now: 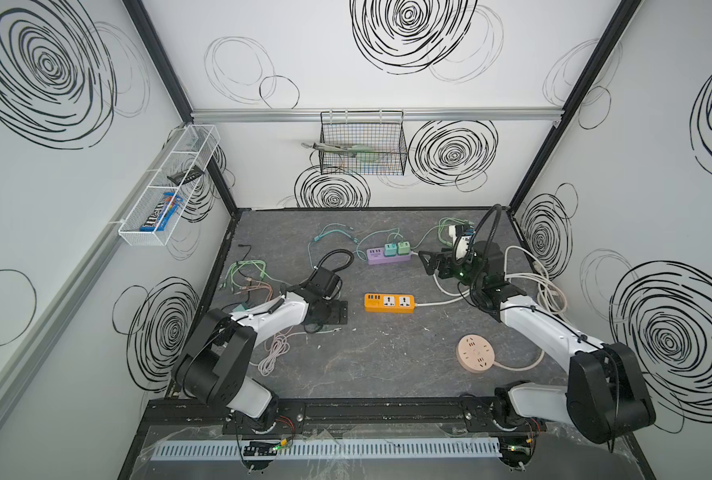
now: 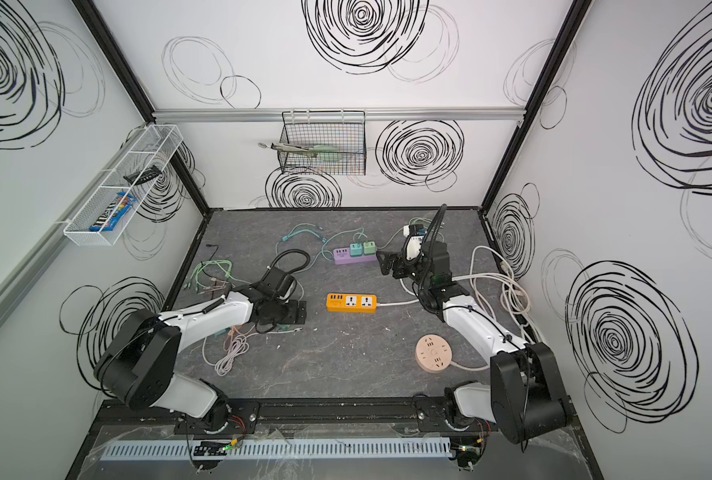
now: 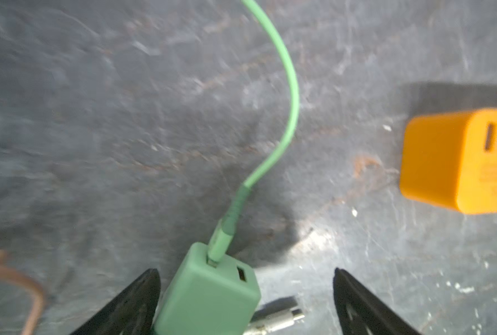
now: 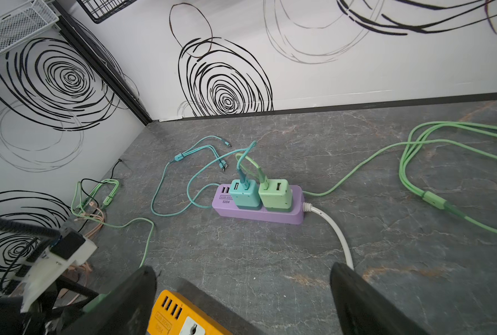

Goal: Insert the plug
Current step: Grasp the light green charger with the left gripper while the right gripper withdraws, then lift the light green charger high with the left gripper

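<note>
Left pincer [image 3: 244,272] stands wide open, green charger [image 3: 209,293] between its fingers; right pincer [image 4: 242,268] wide open, empty.

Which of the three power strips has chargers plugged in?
The purple strip at the back: a teal and a green charger stand in it. The orange strip and the round pink strip hold none.

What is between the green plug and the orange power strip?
Nothing visible. In the left wrist view, only bare table lies between the green plug and the orange power strip. A silver cable end lies beside the plug, off that line.
</note>
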